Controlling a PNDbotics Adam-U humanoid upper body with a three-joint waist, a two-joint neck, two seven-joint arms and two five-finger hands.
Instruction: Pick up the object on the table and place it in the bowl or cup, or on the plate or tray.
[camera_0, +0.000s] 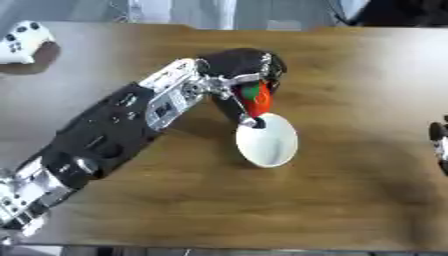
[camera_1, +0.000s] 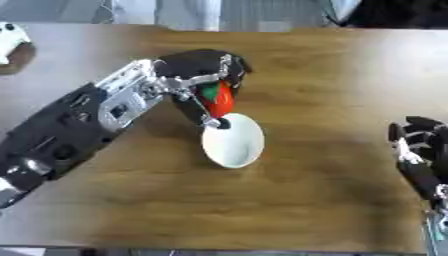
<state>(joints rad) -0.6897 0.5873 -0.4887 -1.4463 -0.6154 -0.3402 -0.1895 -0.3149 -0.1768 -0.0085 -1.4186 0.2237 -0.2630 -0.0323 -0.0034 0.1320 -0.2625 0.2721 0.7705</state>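
Nearest me, the front strip of the table (camera_0: 262, 215) lay bare, with open wood running to the near edge.

My right hand (camera_1: 418, 150) moved slowly at the right edge, fingers up and relaxed, holding nothing, well apart from the work.

The white bowl (camera_0: 269, 142) sat mid-table with free wood on its near, left and right sides, so no clutter hemmed in the drop.

My left hand (camera_0: 241, 67) reached in from the lower left, fingers curled round a red thing with a green patch (camera_0: 257, 97). That thing hung just above the bowl's far rim, one fingertip at or touching the rim; I could not tell which. I judged it held there because it was not yet over the middle. Releasing there risked it tipping off the rim, so a short carry toward me seemed needed first.

Farther off, a white controller (camera_0: 22, 42) lay at the far left corner, well clear of my arm.
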